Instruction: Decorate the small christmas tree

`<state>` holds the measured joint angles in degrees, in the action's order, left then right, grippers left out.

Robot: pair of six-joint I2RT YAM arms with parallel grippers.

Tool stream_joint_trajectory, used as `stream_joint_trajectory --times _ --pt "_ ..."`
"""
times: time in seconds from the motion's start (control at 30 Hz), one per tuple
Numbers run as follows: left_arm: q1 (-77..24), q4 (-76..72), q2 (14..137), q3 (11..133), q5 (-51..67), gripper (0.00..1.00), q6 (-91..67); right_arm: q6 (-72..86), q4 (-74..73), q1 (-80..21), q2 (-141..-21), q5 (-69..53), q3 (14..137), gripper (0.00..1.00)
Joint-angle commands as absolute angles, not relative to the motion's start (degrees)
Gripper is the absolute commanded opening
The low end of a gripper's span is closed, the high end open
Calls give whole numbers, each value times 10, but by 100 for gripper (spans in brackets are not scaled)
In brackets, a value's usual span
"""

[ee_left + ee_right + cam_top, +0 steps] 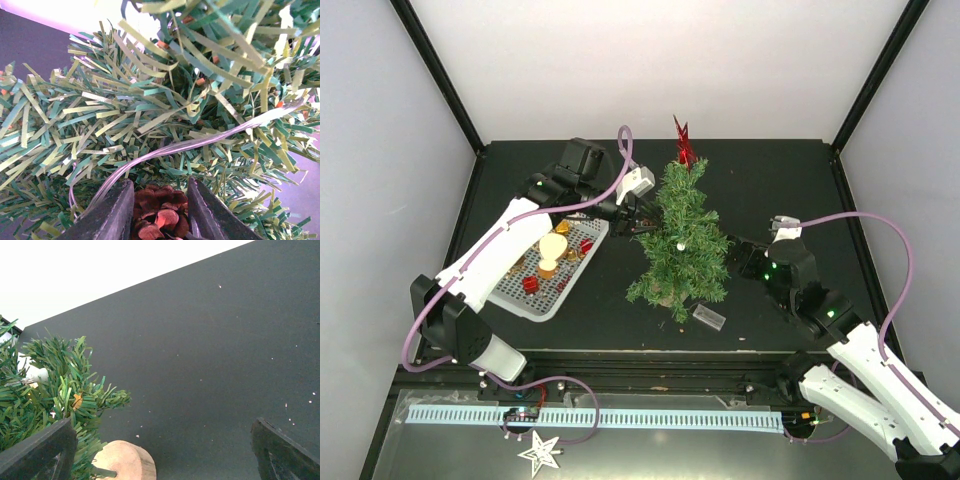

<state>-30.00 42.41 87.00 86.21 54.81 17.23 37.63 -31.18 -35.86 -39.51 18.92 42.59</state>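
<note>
The small christmas tree (685, 215) stands upright mid-table on a round wooden base (125, 460), with a red star (684, 143) at its top. My left gripper (638, 225) is pushed into the tree's left side. In the left wrist view the left gripper (159, 189) is shut on a brown pine cone (160, 215), right against the green needles (150, 100). A silver wire (200, 142) runs across the branches just above the fingers. My right gripper (735, 250) sits low at the tree's right side, and in the right wrist view the right gripper (161, 440) is open with nothing between its fingers.
A white basket (520, 305) left of the tree holds a cream ornament (552, 248), red ones (531, 284) and gold ones. A small clear box (709, 318) lies in front of the tree. A white star (540, 452) lies off the table near the left arm's base.
</note>
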Motion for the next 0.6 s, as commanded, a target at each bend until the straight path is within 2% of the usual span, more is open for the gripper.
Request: stream_joint_trajectory --times 0.0,0.2,0.57 --pt "-304 417 856 874 560 31 160 378 -301 -356 -389 184 418 95" --pt "-313 416 868 878 563 28 155 375 -301 -356 -390 185 421 95" --pt "-323 427 875 880 544 29 171 373 -305 -356 -387 187 424 95"
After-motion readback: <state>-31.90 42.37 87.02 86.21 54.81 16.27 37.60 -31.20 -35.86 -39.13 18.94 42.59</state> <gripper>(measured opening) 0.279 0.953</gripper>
